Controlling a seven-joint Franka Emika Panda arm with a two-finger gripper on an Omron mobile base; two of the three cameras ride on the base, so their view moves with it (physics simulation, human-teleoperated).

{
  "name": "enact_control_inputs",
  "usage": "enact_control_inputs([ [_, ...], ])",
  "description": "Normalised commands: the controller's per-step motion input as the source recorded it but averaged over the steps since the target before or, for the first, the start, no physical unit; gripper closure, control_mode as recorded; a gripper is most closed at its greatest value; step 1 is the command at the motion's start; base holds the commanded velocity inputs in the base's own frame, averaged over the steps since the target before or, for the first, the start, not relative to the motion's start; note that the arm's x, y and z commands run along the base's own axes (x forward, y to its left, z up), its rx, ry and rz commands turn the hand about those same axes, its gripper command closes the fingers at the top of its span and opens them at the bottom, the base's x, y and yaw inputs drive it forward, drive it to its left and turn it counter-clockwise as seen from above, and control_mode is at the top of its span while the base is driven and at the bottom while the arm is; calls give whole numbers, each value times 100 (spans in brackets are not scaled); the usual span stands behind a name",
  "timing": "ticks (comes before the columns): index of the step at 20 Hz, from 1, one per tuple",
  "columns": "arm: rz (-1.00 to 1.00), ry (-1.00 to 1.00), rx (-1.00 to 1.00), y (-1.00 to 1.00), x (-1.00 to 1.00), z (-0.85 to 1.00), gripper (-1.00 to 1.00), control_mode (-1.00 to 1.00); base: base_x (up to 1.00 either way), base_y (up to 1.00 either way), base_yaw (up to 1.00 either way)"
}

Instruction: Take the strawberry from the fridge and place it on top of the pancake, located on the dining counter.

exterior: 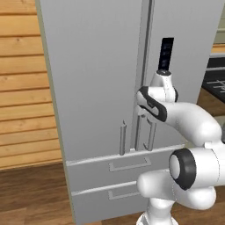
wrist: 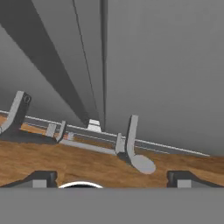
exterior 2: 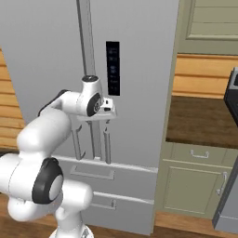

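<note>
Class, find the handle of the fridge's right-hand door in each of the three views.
Left base view: right-door handle, lower centre-right, top hidden by the arm.
Right base view: lower centre, below the hand.
Hand view: centre-right.
Shared landmark: door seam.

No legible txt, labels, brands or nos. showing anywhere. The fridge (exterior 2: 135, 69) is carrying a dark ctrl panel (exterior 2: 112, 68) on its right door, just beside the centre seam, above the bar handles; faint pale marks are showing on it, too small and blurred to read. Same panel (exterior: 165, 53) is showing in left base view, also unreadable.
</note>
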Motion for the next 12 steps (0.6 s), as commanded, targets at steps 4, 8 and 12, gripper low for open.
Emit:
enact_control_inputs([
  [4,0,6,-3,-48,33,-46,-100,-100,0,0,0],
  [8,4,3,-2,-4,18,-42,-100,-100,0,0,0],
  [12,6,3,0,-2,13,-48,-100,-100,0,0,0],
])
